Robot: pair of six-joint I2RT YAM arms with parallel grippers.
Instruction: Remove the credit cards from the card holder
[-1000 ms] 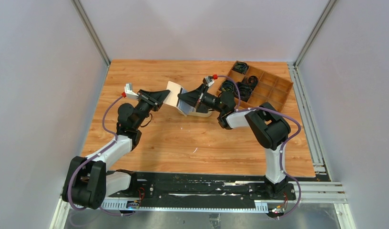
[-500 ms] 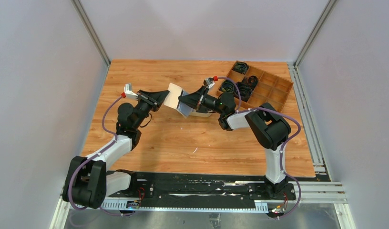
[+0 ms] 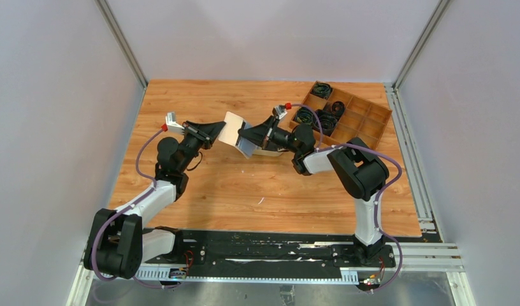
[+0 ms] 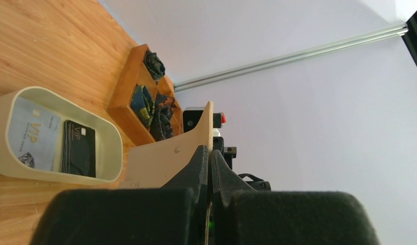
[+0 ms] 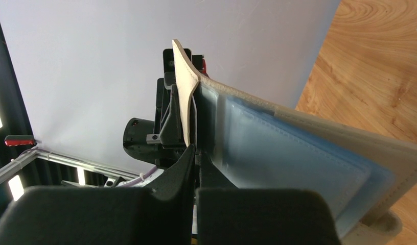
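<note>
The beige card holder [image 3: 233,129] hangs spread open above the table between my two grippers. My left gripper [image 3: 219,132] is shut on the edge of one leaf, which shows edge-on between its fingers [image 4: 210,155]. The right gripper [image 3: 243,136] is shut at the inner edge of the card holder [image 5: 349,133], right at the fold [image 5: 197,153]. Pale blue layers [image 5: 278,153] line that leaf's inside; I cannot tell pocket from card there. Credit cards lie in the oval dish: a pale blue VIP one [image 4: 35,132] and a stack of black ones [image 4: 78,148].
The beige oval dish [image 3: 270,152] [image 4: 114,148] sits on the table just right of and under the card holder. A brown wooden compartment tray [image 3: 366,124] [image 4: 127,87] with black coiled items stands at the back right corner. Grey walls enclose the table.
My left gripper's jaws have closed fully on the leaf. The right gripper and the card holder have barely moved.
</note>
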